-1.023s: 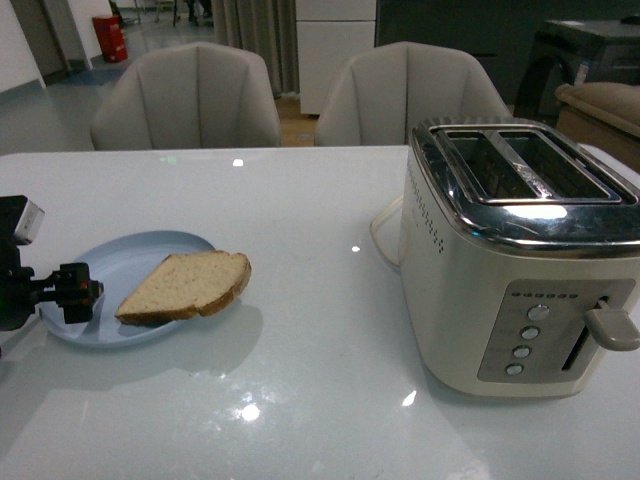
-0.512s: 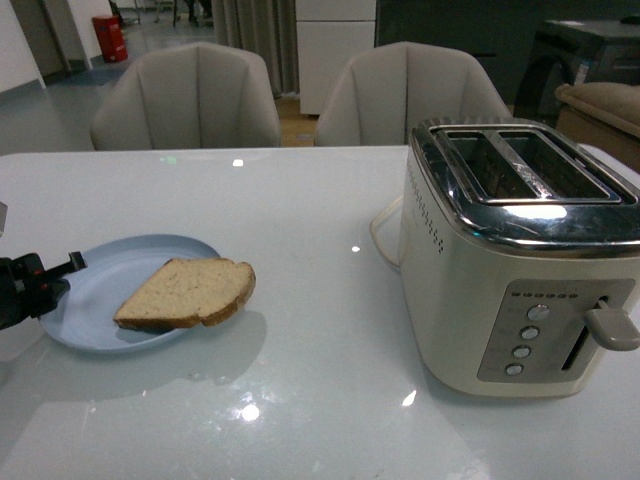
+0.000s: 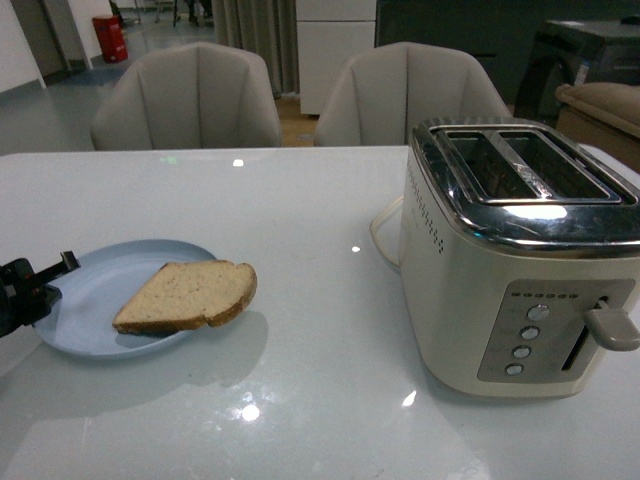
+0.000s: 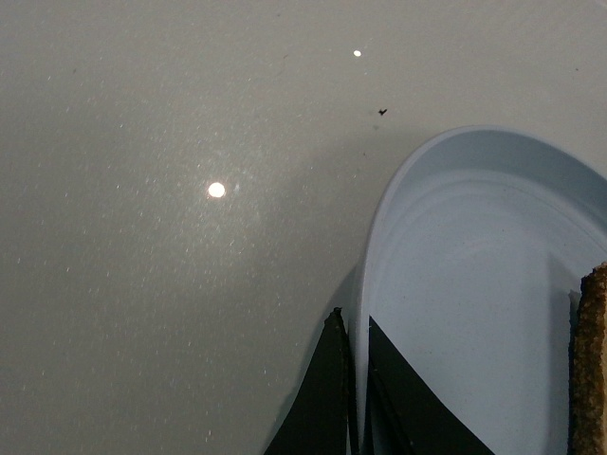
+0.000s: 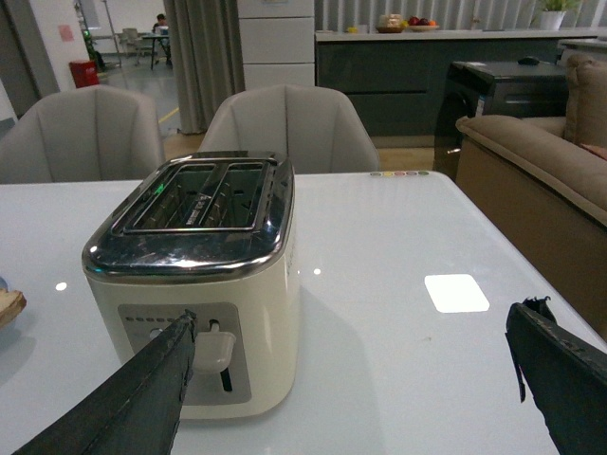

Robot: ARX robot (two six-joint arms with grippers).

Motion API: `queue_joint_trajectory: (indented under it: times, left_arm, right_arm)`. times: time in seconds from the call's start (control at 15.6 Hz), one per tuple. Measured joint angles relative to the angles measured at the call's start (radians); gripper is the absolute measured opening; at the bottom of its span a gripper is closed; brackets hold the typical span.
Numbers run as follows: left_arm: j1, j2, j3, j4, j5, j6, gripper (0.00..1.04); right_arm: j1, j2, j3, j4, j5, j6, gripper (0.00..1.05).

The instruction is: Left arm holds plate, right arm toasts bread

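Jaws of left gripper [image 4: 353, 327]: two dark angular blades, drawn narrow, one on either side of the rim of the plate [image 3: 85, 300] and clamped on it. Seen at bottom centre of left wrist view, lower parts cropped by the frame.

Same gripper in front view: cut off by left edge of frame, at plate's left rim; grip itself not legible there.

Jaws of right gripper [image 5: 351, 318]: spread wide, holding nothing. One blade lower left, one lower right of right wrist view, both cropped. Not seen in front view.

Bread [image 3: 188, 295]: single brown slice on right half of plate, rounded end overhanging right rim. Across the plate from left jaws, apart from them; well apart from right jaws.

Plate: pale blue, round, lower left of front view, over white glossy worktop [image 3: 300, 210]. Resting or lifted: cannot tell.

Toaster [image 3: 500, 270]: cream body, chrome top, two slots, right of front view, well apart from plate. Lever [image 3: 612, 328] and round buttons on facing panel. Slot interiors in shadow, hard to make out.

Left wrist view only: bare plate floor, sliver of bread crust at right edge.

Right wrist view only: toaster between the jaws, bread a mere sliver at left edge, sofa [image 5: 531, 161] at right.

Chairs [image 3: 190, 95]: two, grey, behind worktop.
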Motion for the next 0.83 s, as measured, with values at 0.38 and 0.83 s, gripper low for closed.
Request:
queue_joint_trajectory:
  times: [0.38,0.83]
  left_arm:
    - [-0.069,-0.221,-0.152,-0.059,-0.074,-0.125,0.03]
    - [-0.237,-0.605,-0.143,-0.424,-0.189,-0.311,0.03]
  right_arm:
    - [0.0,0.0,0.0,0.0,0.0,0.0,0.98]
    - [0.0,0.0,0.0,0.0,0.0,0.0,0.98]
